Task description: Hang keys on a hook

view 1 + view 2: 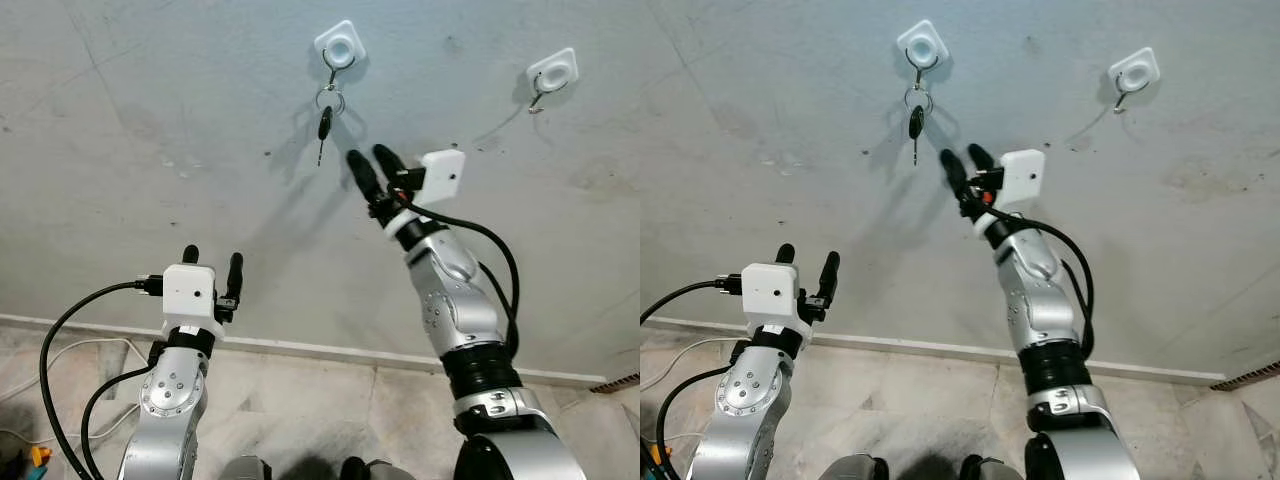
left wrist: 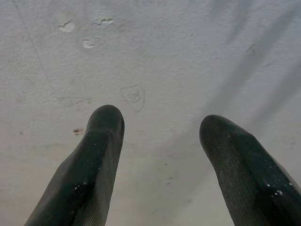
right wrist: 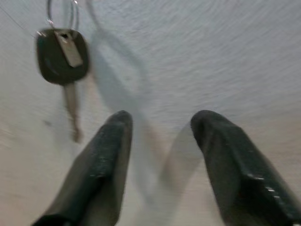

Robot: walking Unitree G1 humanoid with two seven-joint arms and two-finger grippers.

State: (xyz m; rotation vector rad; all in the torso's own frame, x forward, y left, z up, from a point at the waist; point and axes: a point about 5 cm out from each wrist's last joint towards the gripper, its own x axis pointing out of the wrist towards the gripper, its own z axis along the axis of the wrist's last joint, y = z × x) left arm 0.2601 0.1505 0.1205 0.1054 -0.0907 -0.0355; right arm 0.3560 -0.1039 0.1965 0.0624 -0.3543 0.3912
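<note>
Nearest me, the left gripper (image 1: 211,258) is raised low in front of the grey wall (image 1: 150,120), its two black fingers spread apart with nothing between them. Black cables (image 1: 60,340) loop from that wrist down toward the tiled floor (image 1: 330,400). In its wrist view a faint shield-shaped mark (image 2: 133,97) is pressed into the plaster; I cannot read anything inside it.

Further up, the right gripper (image 1: 375,160) reaches toward the wall, fingers apart and empty, tips just below and to the right of the key (image 1: 324,128).

On the wall, the key hangs by its ring (image 1: 330,100) from the left hook (image 1: 339,50), black head up, blade pointing down. A second hook (image 1: 552,75) sits well to the right, bare. No brand or lettering is legible on either white mount.
</note>
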